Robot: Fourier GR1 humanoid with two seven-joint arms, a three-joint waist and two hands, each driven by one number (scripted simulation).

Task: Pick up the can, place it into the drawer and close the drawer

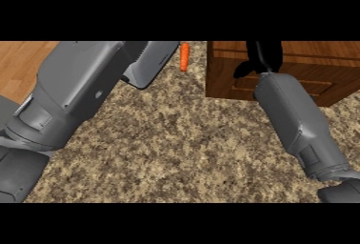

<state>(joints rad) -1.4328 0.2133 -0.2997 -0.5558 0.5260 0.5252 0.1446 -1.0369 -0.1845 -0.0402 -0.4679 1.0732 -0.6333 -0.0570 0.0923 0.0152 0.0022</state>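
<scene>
No can shows in the head view. The wooden drawer unit [309, 59] stands on the counter at the upper right, and its inside is hidden from here. My right forearm rises from the lower right corner. My right hand [263, 56] lies over the unit's left part, fingers stretched toward the top edge and thumb spread to the left, with nothing visible in it. My left forearm [77, 95] fills the left side and runs up past the top edge, so the left hand is out of sight.
An orange carrot [184, 57] lies at the back of the speckled counter [175, 143], between my left forearm and the drawer unit. A wood floor strip [25, 62] shows at the upper left beyond the counter's edge.
</scene>
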